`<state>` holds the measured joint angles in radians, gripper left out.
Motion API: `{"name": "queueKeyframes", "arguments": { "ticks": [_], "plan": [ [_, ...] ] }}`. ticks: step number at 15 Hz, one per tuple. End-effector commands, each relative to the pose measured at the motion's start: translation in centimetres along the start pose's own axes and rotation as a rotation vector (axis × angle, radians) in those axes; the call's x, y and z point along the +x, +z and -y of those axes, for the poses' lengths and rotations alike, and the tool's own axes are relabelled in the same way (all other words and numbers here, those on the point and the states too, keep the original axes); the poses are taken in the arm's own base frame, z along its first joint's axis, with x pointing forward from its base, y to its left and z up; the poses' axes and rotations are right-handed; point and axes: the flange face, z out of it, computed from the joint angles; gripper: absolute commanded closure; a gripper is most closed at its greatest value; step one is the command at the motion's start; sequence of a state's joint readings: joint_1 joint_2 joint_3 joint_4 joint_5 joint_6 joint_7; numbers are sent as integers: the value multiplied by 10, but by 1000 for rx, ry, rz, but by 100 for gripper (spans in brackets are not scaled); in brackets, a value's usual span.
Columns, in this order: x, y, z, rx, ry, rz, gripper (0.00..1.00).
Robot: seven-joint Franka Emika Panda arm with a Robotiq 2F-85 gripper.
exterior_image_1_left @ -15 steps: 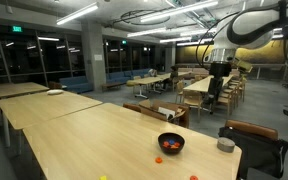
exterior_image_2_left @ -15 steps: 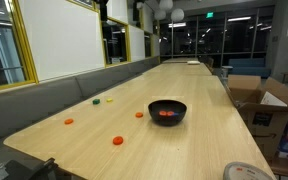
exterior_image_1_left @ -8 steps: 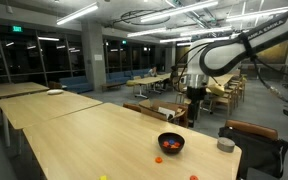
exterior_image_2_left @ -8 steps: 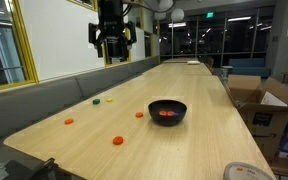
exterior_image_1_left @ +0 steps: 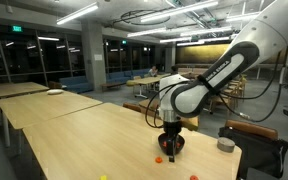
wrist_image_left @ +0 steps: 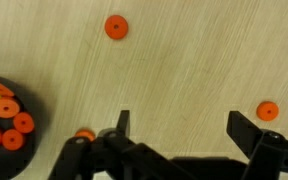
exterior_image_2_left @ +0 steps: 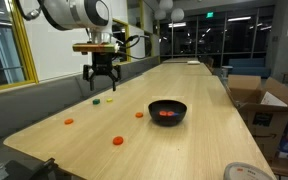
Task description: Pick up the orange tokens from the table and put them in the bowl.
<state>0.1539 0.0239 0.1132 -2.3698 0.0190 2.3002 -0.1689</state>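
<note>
The black bowl stands on the light-wood table and holds several orange tokens. Three more orange tokens lie loose on the table. My gripper hangs open above the table, off to the side of the bowl, with nothing between its fingers. In the wrist view the gripper looks down on bare wood, with the bowl at the left edge and loose tokens around it. In an exterior view the gripper partly hides the bowl.
A small green piece and a yellow one lie near the table's wall-side edge. A grey cylindrical container stands near the table corner. Cardboard boxes sit beside the table; a bench runs along the wall.
The arm has swung in from high and far away and come down low over the table beside the bowl. The jaws have stayed open.
</note>
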Motion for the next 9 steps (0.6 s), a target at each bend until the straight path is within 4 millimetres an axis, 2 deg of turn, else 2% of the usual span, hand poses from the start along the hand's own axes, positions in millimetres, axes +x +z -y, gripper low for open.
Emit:
{"name": "queueKeyframes", "arguments": {
  "ticks": [1, 4, 9],
  "plan": [
    [41, 28, 38, -13, 5, -7, 0],
    [63, 56, 79, -17, -10, 10, 0],
    [85, 105, 150, -16, -42, 23, 0]
  ]
}}
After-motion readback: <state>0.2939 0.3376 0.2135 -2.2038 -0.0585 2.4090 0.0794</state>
